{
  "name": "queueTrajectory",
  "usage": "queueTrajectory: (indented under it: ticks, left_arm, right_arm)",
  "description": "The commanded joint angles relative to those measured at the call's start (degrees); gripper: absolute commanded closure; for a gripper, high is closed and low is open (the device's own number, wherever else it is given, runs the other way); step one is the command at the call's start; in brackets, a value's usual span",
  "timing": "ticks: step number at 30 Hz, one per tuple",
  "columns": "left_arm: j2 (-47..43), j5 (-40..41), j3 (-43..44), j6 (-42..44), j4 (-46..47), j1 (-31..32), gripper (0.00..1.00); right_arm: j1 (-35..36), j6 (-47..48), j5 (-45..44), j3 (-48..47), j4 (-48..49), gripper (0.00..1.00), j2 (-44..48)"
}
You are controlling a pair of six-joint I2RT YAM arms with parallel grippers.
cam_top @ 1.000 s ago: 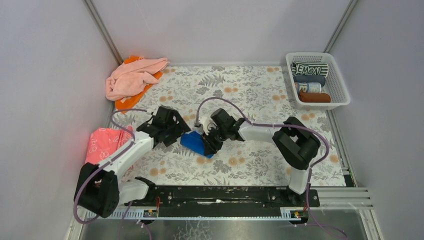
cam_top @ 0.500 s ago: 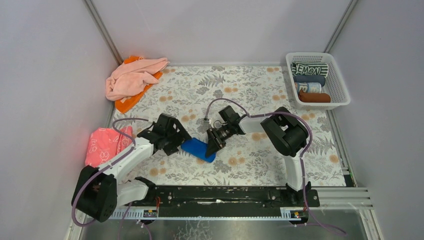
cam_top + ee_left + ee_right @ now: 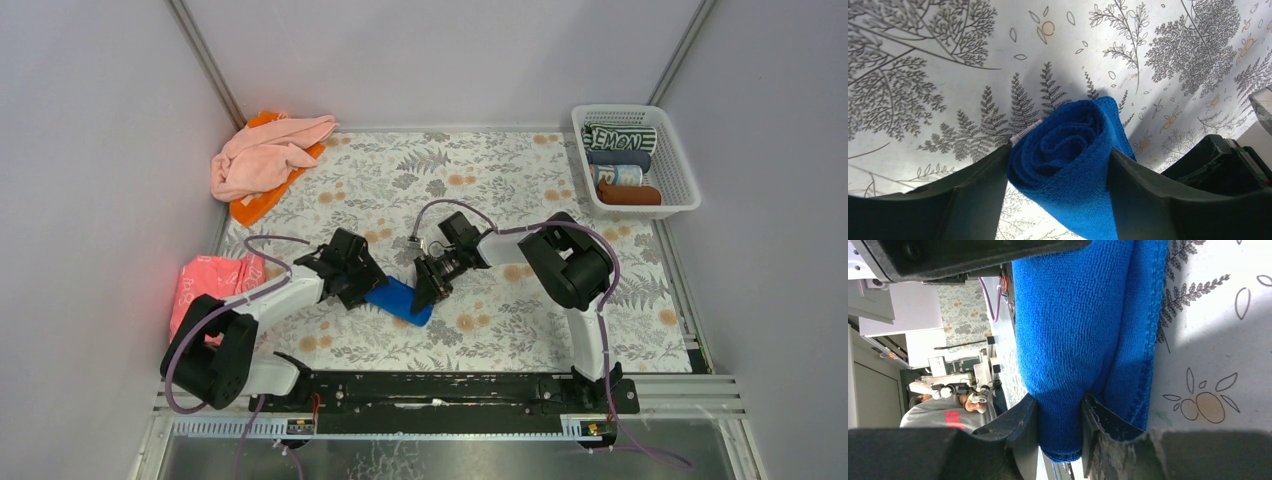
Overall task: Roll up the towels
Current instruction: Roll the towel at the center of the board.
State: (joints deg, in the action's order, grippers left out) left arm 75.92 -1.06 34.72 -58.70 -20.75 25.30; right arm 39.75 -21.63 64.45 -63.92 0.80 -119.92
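The rolled royal blue towel [image 3: 400, 299] lies mid-table on the floral table cover [image 3: 520, 170]; its long axis runs left to right between the arms, both equally near. The left gripper [image 3: 1060, 175] stands wide, its fingers touching both flanks of the roll's left end; the right gripper [image 3: 1060, 427] is nearly closed, pinching the towel's layers at the right end; any lift should keep the two ends level.

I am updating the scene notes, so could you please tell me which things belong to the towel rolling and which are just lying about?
Job in hand:
royal blue towel, rolled up
pale pink towel
orange towel
rolled towels in the white basket
reddish-pink printed towel
the white basket itself

Lying about:
nothing
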Motion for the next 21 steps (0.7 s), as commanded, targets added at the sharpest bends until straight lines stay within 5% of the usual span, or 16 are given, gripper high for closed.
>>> queueTrajectory:
  ticks: [1,12,21]
  left_arm:
    - [2.9,2.6,-1.7,1.3,1.1,0.6,0.38]
    - [6.5,1.5,-0.6,4.8,0.0,0.9,0.5]
    - [8.2,0.6,2.4,7.6,-3.1,1.1,0.5]
  right_arm:
    - [0.3,1.7,-9.3,0.1,-6.7,0.79,-0.7]
    - [2.2,10.5,-28.3,1.1,-13.2,0.36,16.6]
    - [15.9,21.9,-59.9,0.6,-14.1,0.23,28.7]
